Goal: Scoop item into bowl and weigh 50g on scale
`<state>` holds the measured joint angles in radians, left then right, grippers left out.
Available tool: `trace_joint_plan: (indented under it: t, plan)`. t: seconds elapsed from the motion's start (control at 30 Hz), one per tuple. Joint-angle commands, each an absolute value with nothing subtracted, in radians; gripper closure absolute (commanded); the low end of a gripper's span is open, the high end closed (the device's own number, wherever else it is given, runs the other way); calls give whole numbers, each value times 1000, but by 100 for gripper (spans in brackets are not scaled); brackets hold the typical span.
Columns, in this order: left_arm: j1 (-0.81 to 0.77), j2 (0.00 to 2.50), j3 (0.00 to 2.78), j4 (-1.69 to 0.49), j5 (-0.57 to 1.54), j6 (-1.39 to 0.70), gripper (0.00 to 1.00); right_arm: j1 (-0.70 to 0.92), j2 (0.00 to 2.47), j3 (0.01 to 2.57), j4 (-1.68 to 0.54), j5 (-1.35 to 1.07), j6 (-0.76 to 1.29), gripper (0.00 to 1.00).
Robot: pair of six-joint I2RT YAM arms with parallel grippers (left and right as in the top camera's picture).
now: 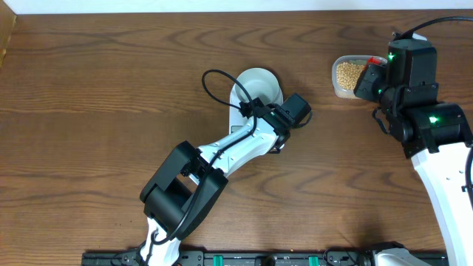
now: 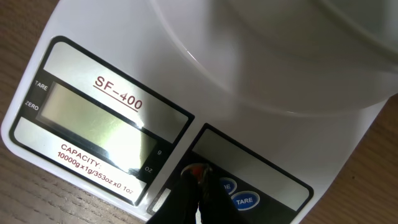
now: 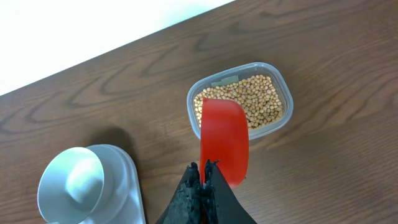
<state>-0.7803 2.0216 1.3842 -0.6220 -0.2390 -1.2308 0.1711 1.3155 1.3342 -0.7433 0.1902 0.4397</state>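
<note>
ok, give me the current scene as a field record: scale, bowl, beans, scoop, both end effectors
scale: display blank, no digits showing
bowl: on the scale, looks empty
beans: in the clear tub, none seen in the bowl
red scoop: over the tub's near edge, no beans visible on it
left end effector: shut, tips at the scale's button panel
right end effector: shut on the red scoop
</note>
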Motion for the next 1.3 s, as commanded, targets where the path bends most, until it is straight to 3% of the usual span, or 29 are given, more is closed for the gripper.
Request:
trace_joint_plan:
  t: [0.0, 1.27]
  plan:
    - [-782, 2026, 1378, -622, -263, -1236, 93, 165, 1311, 1354, -744, 188, 448, 99]
    - [-782, 2073, 1378, -603, -282, -1236, 93, 165, 1311, 1354, -745, 180, 448, 99]
